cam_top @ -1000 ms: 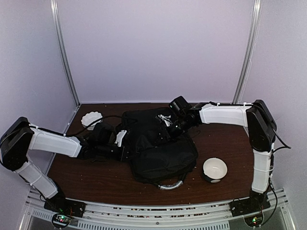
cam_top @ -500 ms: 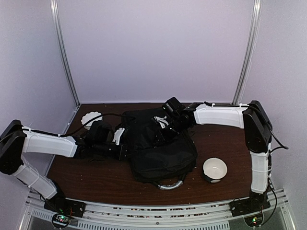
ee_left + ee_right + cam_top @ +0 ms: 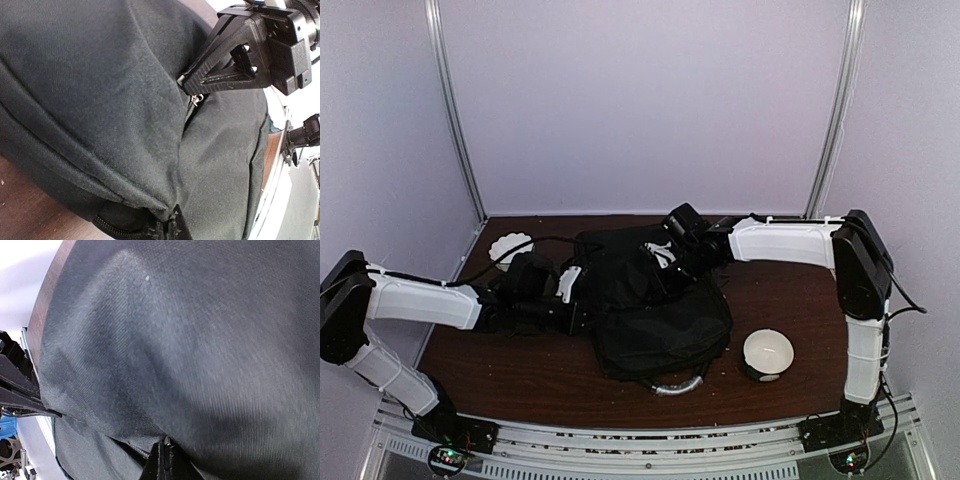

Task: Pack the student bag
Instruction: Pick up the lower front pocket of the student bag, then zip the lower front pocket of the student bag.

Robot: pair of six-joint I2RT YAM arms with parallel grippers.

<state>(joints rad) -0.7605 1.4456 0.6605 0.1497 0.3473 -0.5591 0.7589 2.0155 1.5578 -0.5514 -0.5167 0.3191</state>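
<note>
The backpack (image 3: 660, 320), soft, limp and bulky, lies mid-table (image 3: 520, 370) between both arms, with the left gripper (image 3: 169, 227) pinched shut on its fabric edge and the right gripper (image 3: 184, 81) closed, apparently on the zip pull (image 3: 197, 99), the firmest place to grip

From above, the tips of the left gripper (image 3: 582, 300) and the right gripper (image 3: 666, 264) were lost against the black backpack (image 3: 660, 325), so their jaws could not be made out there. Backpack fabric filled most of both wrist views and ran off most edges, blurred in the right one. Each camera's own fingertips showed just above the bottom edge.
</note>
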